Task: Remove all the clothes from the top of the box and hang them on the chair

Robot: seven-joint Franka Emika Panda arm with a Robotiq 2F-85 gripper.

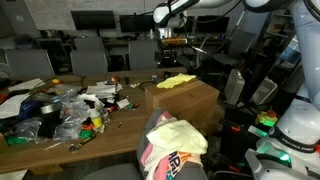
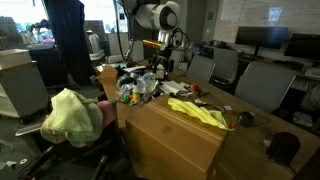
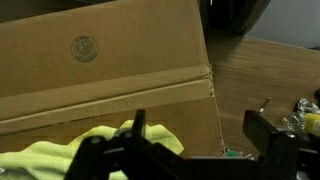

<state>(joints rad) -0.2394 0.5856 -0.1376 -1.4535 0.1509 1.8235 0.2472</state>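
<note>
Wrist view is showing me the gripper (image 3: 197, 128) hanging over the box (image 3: 90, 60), its jaws standing wide apart with nothing between them. Just beneath the fingers, the pale yellow garment (image 3: 60, 155) is lying crumpled on the cardboard, partly running out of the frame. Past the box's edge the wooden table (image 3: 270, 80) is showing. In an exterior view the arm is hovering above the garment (image 1: 176, 81), clearly apart from it and not touching. Farther off, the chair (image 1: 205, 165) is carrying a heap of clothes (image 1: 172, 145), pink, white and printed pieces bundled over its back and seat. I am seeing the same heap in an exterior view (image 2: 72, 115). Beyond the box, clutter (image 1: 60, 105) is covering the table. I am judging that I am working on the last pick, since the yellow piece is the only cloth I can find on the box. For the next move I am planning to descend straight onto the thickest fold, pinching enough fabric for it to lift clear, then carrying it across to the chair without dragging on the box edge
</note>
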